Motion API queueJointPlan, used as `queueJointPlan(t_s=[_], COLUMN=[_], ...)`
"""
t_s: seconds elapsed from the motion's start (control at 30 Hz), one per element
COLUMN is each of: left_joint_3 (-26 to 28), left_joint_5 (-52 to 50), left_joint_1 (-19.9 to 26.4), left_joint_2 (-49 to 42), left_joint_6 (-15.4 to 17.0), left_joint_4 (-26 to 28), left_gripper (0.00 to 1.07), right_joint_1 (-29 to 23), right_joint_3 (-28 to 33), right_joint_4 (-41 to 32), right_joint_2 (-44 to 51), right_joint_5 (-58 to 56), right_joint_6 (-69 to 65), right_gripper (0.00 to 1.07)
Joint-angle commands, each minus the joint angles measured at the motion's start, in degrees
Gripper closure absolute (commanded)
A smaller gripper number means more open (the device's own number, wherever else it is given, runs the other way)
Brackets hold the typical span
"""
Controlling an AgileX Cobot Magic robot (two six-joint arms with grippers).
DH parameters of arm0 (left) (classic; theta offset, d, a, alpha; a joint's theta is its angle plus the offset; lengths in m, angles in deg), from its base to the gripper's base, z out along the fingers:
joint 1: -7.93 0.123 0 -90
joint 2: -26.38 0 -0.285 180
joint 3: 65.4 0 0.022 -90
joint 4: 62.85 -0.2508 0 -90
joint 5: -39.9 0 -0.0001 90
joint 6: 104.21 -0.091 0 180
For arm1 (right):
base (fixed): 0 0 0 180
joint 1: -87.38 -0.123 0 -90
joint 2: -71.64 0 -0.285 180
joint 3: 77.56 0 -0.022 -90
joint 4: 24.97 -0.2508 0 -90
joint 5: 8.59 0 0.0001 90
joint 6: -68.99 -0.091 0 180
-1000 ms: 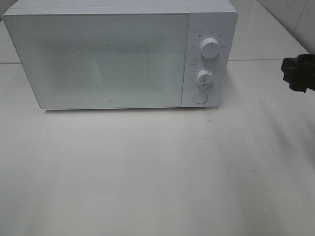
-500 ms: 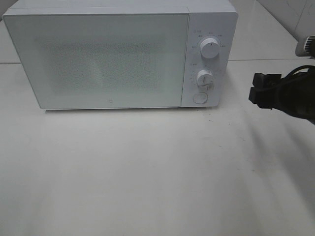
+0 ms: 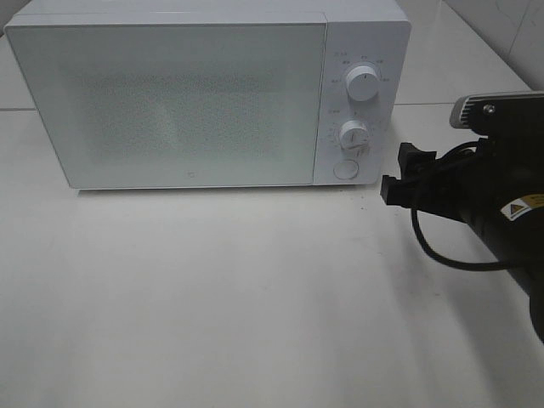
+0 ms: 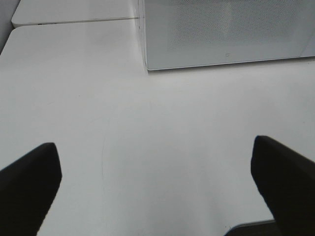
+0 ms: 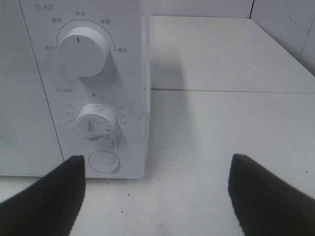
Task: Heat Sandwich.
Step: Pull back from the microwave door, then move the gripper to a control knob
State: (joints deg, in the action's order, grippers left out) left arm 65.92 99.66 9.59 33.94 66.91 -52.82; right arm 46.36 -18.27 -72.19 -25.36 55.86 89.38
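Photographer: Overhead, the black right gripper hung beside the closed white box-shaped microwave; no sandwich showed in any view.

Editor: And the left wrist?

Photographer: The black left gripper gaped, empty. On the right wrist, jaws apart; misaimed, they risked turning the white round dial and missing the round white button.

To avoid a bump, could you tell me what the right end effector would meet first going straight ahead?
Probably the microwave's control panel, near the round button, though depth is unclear.

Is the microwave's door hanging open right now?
No, the microwave door is shut, its front flush with the control panel beside it.
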Motion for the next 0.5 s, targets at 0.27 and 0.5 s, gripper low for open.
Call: queueJointPlan(t_s=[0.27,0.5], left_joint_3=[-0.2,-0.2], left_joint_5=[-0.7,-0.7], left_joint_1=[0.2,0.2], left_joint_2=[-1.5,-1.5], left_joint_6=[0.5,0.5], left_joint_4=[0.1,0.1], left_gripper=[0.03,0.03], right_joint_1=[-8.1,-9.1], right_joint_3=[-3.6,-5.7], right_joint_4=[-8.0,-8.5], right_joint_2=[-4.6,-6.4], right_joint_5=[4.3,4.2], right_joint_6=[1.4,1.7], right_gripper=[0.31,0.31])
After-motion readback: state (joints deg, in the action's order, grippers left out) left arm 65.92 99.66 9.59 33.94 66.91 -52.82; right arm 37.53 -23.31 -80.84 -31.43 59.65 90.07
